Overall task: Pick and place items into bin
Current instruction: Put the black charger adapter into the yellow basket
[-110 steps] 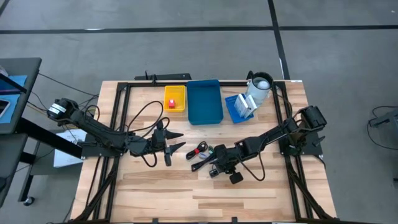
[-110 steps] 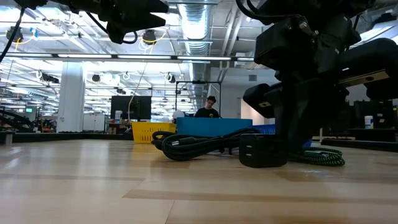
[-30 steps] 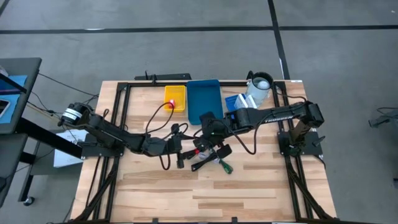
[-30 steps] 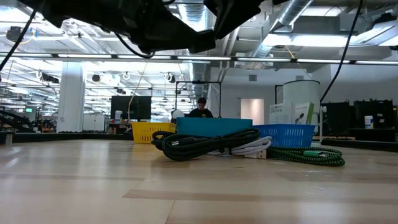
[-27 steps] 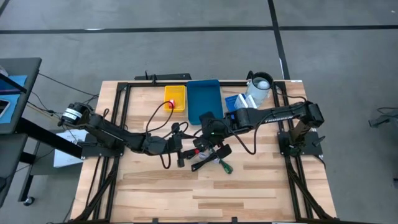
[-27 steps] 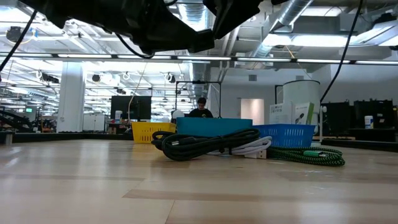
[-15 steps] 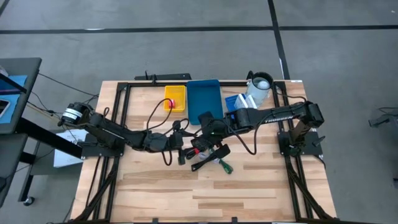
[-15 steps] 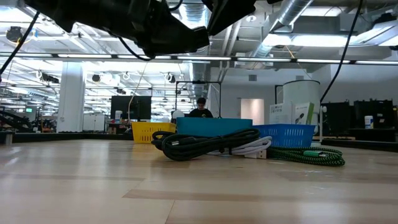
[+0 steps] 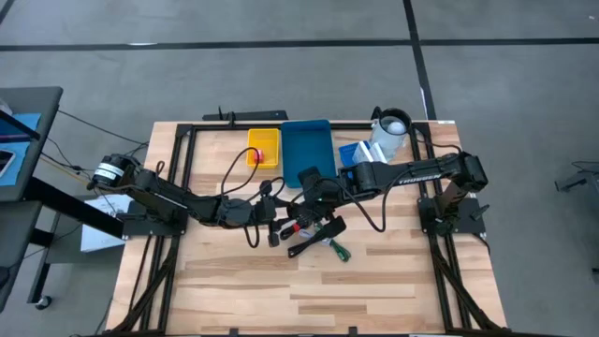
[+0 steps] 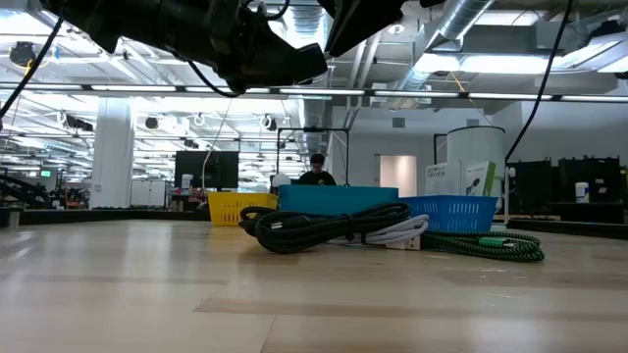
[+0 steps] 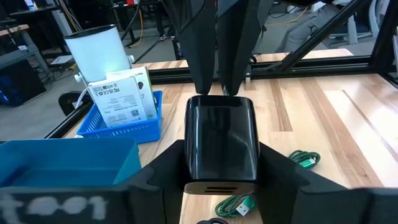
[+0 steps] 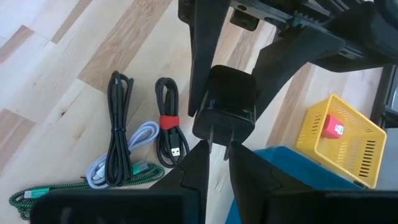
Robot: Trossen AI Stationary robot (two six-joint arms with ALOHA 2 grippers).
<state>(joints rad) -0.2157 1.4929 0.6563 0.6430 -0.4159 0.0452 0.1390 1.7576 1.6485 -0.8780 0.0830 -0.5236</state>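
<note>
A small black charger block [image 12: 225,107] hangs in the air above the table's middle, between my two grippers. My right gripper [image 12: 219,158] is shut on its pronged end. My left gripper [image 11: 222,158] is part shut, its fingers standing on either side of the block [image 11: 221,142]. In the high view the left gripper [image 9: 277,214] and the right gripper [image 9: 301,203] meet just near of the blue bin [image 9: 309,154]. Coiled cables lie on the table: black with a red tie [image 12: 166,124], black [image 12: 119,118], white [image 12: 138,140] and green braided [image 11: 306,159]. A white card package [image 11: 121,102] stands in the blue basket [image 11: 124,127]. My left gripper has a finger on each side of the charger block's body [image 11: 221,142], coming level from the table's left; I cannot tell whether the fingers [image 12: 200,62] touch it. My right gripper pinches the block at its pronged end [image 12: 219,144], coming from the table's right. The block is lifted clear of the table.
A yellow bin [image 9: 263,148] with a red piece [image 12: 336,128] sits left of the blue bin. A white cup [image 9: 390,131] stands beside the blue basket [image 9: 360,161]. The cable pile [image 10: 324,227] lies under the grippers. A person [image 10: 317,172] sits far behind the table.
My left gripper has moved toward the table's right and somewhat down, closing in on the charger block held by my right gripper until its fingers flank it. My right gripper and the block have risen well up from near the cables and moved across.
</note>
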